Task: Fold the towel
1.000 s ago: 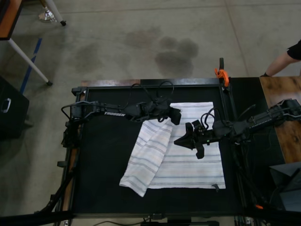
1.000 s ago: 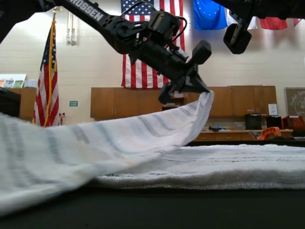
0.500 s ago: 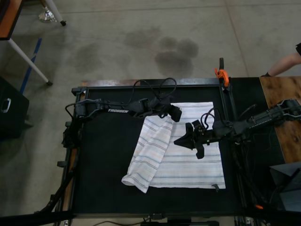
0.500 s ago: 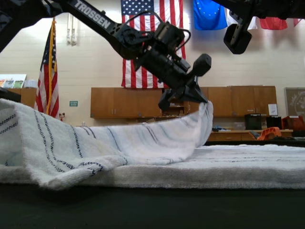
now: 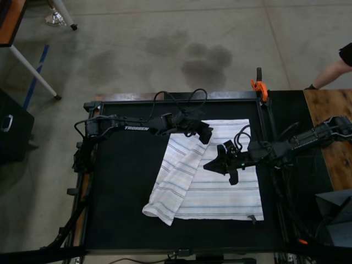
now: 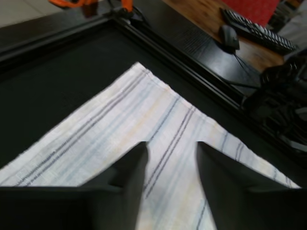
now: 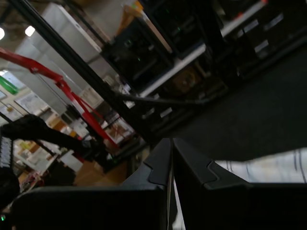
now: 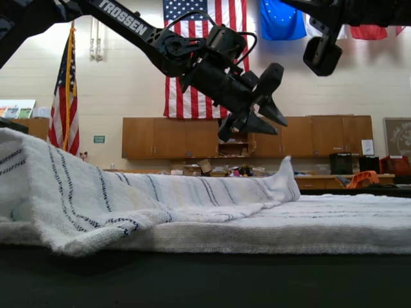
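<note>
One towel (image 5: pixel 214 176), two arms, two grippers, one orange clamp (image 5: pixel 258 86).

The towel, white with thin dark and pale stripes, lies on the black table (image 5: pixel 121 187), toward the top view's right half. Its left part is folded over diagonally onto the rest, forming a doubled band running from the upper middle down to a rounded corner near the table's front. In the exterior view the towel (image 8: pixel 192 205) rests flat with one corner peaking slightly upward.

Left gripper (image 5: pixel 204 133): above the towel's upper edge in the top view; in the exterior view the left gripper (image 8: pixel 270 115) hangs in the air clear of the cloth, fingers spread and empty. The left wrist view shows the two fingers (image 6: pixel 129 177) apart with the striped towel (image 6: pixel 158 129) below them.

Right gripper (image 5: pixel 217 164): over the towel's middle in the top view. The right wrist view shows its fingers (image 7: pixel 192 172) pressed together with nothing seen between them.

Surface: black tabletop with a raised black frame; the orange clamp sits on the far rail.

Room: stained concrete floor (image 5: pixel 165 49); wood cabinets (image 8: pixel 167 138) and flags (image 8: pixel 199 58) on the back wall in the exterior view. A person's leg (image 5: pixel 333 69) is at the top view's right edge.
</note>
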Action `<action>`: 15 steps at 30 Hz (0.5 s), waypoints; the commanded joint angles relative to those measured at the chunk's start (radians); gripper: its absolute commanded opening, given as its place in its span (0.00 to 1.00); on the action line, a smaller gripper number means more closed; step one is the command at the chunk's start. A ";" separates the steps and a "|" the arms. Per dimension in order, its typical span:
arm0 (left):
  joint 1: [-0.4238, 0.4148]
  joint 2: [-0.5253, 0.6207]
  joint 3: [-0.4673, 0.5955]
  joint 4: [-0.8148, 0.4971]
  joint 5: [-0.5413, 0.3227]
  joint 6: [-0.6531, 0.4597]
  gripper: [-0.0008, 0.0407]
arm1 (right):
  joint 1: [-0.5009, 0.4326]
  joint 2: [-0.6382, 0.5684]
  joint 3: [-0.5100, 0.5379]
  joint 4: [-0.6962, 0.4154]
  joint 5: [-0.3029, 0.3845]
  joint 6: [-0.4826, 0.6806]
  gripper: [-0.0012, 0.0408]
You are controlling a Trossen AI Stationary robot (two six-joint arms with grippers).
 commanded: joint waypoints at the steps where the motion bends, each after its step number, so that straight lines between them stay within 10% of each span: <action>1: 0.003 -0.003 0.007 -0.049 0.013 -0.004 0.52 | 0.005 0.000 0.000 -0.026 -0.006 0.002 0.03; 7: 0.022 -0.039 0.004 -0.313 -0.051 0.079 0.73 | 0.018 0.010 0.000 -0.056 0.008 0.002 0.03; 15: 0.024 -0.138 0.001 -0.647 -0.344 0.126 0.73 | 0.027 0.107 0.000 -0.159 0.232 0.131 0.03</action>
